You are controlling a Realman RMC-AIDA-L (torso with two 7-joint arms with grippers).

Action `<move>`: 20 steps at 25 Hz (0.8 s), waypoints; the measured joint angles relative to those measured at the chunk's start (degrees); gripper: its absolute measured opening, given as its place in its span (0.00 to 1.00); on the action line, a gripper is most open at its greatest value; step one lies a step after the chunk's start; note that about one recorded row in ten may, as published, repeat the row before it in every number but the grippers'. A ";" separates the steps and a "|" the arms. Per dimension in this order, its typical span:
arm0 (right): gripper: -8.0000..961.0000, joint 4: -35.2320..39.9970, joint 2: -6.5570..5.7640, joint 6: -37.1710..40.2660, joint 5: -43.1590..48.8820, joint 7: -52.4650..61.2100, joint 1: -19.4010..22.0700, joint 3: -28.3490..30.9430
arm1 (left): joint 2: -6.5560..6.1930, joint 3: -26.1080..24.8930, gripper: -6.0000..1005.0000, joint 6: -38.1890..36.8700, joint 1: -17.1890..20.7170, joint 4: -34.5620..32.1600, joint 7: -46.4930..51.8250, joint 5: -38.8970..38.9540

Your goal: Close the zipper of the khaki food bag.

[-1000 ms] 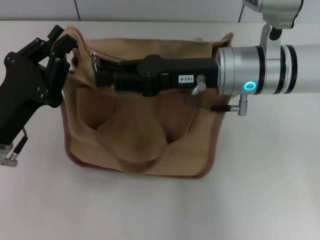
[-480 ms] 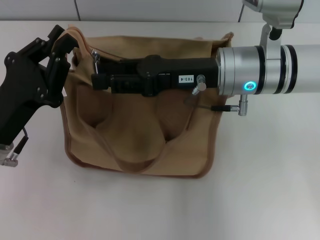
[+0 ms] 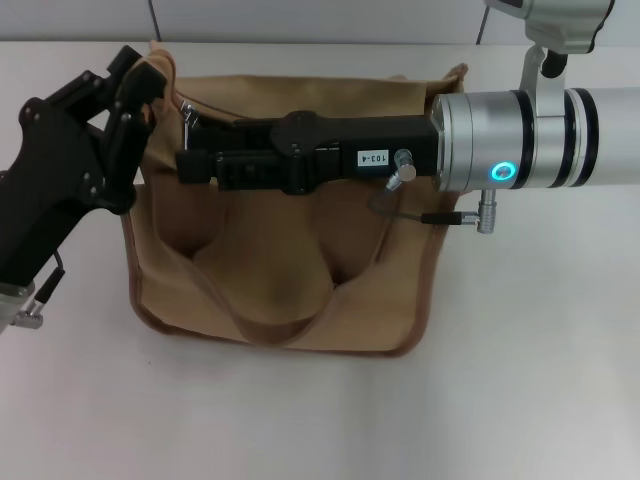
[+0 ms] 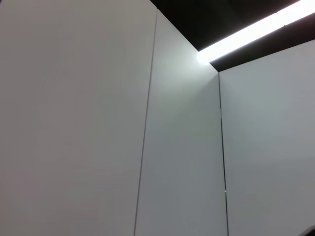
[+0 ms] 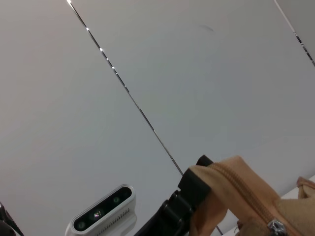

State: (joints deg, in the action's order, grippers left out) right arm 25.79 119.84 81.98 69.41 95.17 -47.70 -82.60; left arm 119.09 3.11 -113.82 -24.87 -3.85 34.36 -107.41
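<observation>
Two tools (left, right), one khaki food bag.

zipper mostly behind right tool, slider perhaps hidden

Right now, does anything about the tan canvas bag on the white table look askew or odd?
Yes: the tan canvas bag's upper left corner is pulled up off its boxy shape, pinched by the black left gripper. The black right gripper lies across the top at the silver zipper pull. Nothing looks torn or spilled.
</observation>
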 joint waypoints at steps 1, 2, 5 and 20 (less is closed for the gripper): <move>0.62 0.00 0.00 0.00 0.00 0.00 0.00 0.00 | 0.00 0.00 0.12 0.00 0.00 0.00 0.00 0.00; 0.62 0.01 0.00 0.00 -0.01 0.03 0.00 -0.04 | 0.00 0.37 0.12 -0.02 0.00 -0.14 -0.13 -0.03; 0.62 -0.13 -0.06 -1.30 0.31 0.83 0.01 -0.14 | 0.00 0.74 0.12 -0.05 0.00 -0.35 -0.39 -0.05; 0.62 0.06 -0.22 -3.43 1.70 2.14 1.18 0.43 | -0.08 0.07 0.09 -0.22 0.15 -0.36 -1.22 0.81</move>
State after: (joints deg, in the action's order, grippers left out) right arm 25.85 119.62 78.55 71.11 97.31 -46.52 -82.17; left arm 119.01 3.18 -114.04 -24.72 -4.21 33.14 -106.60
